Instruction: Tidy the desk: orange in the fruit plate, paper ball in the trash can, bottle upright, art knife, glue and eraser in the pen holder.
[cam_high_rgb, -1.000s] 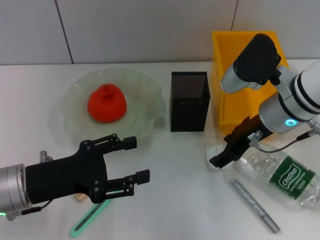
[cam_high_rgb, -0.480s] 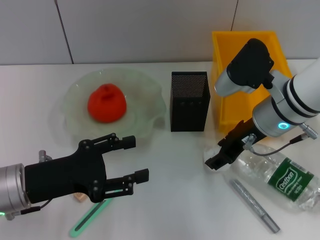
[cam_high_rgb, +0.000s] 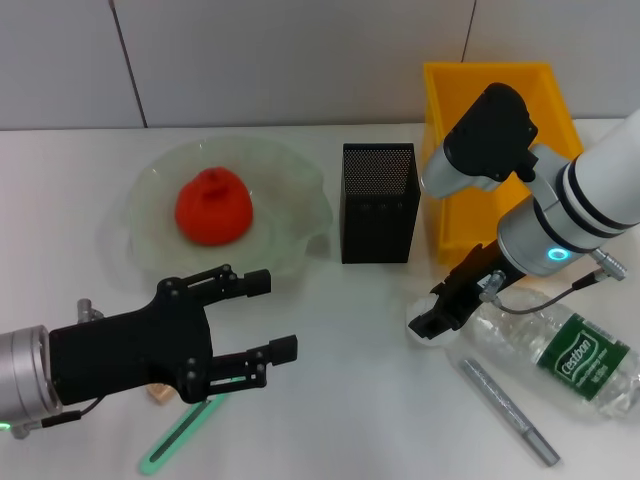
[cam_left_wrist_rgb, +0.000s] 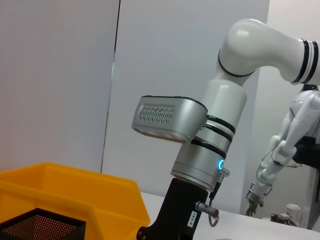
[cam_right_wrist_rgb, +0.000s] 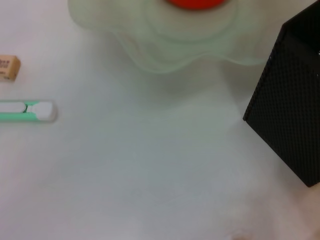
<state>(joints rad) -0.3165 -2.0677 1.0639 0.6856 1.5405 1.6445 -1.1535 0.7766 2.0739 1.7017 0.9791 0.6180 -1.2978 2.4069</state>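
Right now the relation that matters is between the right gripper (cam_high_rgb: 437, 318) and the white paper ball; the clear plastic bottle with the green label (cam_high_rgb: 545, 345) lies on its side on the white desk (cam_high_rgb: 350, 400). Its long axis runs from the cap end, behind the gripper's black fingertips, away toward the robot's right and slightly nearer the body, label end farthest off. The right gripper is low at the paper ball, touching or just beside it; whether its fingers are apart or closed on the ball I cannot tell. Since the bottle lies wholly on the right, between the yellow plastic bin (cam_high_rgb: 480, 170) and the grey metal pen-shaped tool (cam_high_rgb: 510, 410), the right arm is far the nearer, and standing the bottle up would likely mean lifting the neck end about the base. The left gripper (cam_high_rgb: 265, 345), black fingers spread wide and holding nothing, hovers near the desk's front on the left, above the green-and-white art knife (cam_high_rgb: 175, 435) and well apart from the bottle.
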